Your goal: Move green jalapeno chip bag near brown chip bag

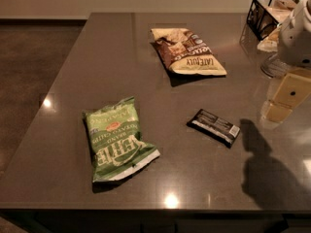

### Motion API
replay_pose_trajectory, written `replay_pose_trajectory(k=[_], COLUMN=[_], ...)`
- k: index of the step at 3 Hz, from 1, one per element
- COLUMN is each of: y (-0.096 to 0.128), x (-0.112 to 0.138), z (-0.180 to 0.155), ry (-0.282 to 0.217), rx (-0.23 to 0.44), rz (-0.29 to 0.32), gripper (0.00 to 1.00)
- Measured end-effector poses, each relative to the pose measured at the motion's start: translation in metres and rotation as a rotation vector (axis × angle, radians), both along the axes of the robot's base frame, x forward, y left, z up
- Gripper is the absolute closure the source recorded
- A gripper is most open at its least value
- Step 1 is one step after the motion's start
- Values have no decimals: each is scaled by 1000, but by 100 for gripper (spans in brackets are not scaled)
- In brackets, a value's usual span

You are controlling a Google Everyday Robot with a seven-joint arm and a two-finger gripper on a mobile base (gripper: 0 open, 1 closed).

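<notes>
Hanging over the right side of the worktop [97,57], the hand [284,101] is up in the air w/ nothing in it, and tbh I can't tell whether it's spread or pressed together from this angle. Its shadow [262,164] falls on the near right part of the surface. Just behind it at the far right corner sits a wire basket [265,13] w/ some stuff inside.

Closest thing to the hand is the black wrapped bar [215,126], lying flat a bit left of it. Farther back, near the middle, lies the brown chip bag [188,52], flat, cream end toward the right.

The green jalapeno chip bag [119,140] is the farthest away, flat at the near left, well apart from the brown one and not far from the front edge. So imo nothing's been moved yet.

What could go wrong:
- the bar sits roughly btw the hand and the green bag, so a low reach across could knock it
- crinkly bag on a glossy top prob slides instead of getting pinched, maybe toward that front edge
- a weak pinch on a loose corner = bag drops mid-carry
- overshooting and landing on the brown bag, shoving it
</notes>
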State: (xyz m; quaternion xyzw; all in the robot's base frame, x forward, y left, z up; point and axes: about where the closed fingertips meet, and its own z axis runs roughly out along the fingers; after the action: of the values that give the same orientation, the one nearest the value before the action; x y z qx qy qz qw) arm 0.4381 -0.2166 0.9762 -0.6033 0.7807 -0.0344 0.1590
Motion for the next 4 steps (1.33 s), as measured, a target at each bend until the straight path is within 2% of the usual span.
replay_pose_trajectory(k=[1, 2, 3, 4], y=[2, 21, 45, 76], x=[0, 0, -1, -8], z=[0, -7, -19, -38], ry=[-6, -8, 9, 45], rx=[2, 40, 109, 193], rz=[1, 4, -4, 16], gripper=[0, 0, 0, 0])
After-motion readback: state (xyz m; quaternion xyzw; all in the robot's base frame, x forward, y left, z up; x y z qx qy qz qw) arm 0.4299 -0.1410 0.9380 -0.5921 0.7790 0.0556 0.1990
